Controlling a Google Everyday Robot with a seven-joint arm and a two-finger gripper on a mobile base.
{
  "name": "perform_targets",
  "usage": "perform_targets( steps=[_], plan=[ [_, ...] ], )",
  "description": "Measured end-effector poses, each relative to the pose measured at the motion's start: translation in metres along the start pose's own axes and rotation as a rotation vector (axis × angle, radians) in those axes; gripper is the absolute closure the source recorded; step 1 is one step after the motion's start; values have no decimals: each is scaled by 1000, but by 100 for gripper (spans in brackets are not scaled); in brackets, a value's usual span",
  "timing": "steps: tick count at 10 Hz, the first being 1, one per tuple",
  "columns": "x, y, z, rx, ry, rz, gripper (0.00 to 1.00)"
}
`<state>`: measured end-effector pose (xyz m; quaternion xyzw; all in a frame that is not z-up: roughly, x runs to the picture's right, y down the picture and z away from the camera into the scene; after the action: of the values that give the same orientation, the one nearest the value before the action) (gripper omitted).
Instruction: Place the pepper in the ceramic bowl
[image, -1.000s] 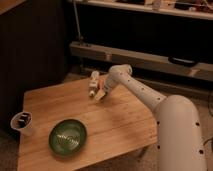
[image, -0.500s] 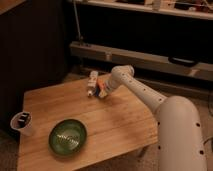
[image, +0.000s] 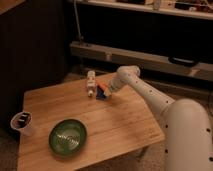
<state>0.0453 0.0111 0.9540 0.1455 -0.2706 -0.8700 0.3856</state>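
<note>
Fingers (image: 103, 92) at far table (image: 125, 125) edge, by pepper (image: 106, 89), white bottle (image: 91, 83); pinching or spread: cannot tell; ceramic bowl (image: 68, 136) well apart.

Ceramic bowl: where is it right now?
In the camera view, the ceramic bowl sits on the table's near left part, right of the white cup; the gripper is by the white bottle near the far edge.
</note>
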Motion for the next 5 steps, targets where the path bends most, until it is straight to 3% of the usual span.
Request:
perform_targets(
  steps=[3, 5],
  plan=[
    [-7, 5, -49, 23, 95, -55, 86],
    [-13, -8, -79, 49, 167, -142, 86]
  ],
)
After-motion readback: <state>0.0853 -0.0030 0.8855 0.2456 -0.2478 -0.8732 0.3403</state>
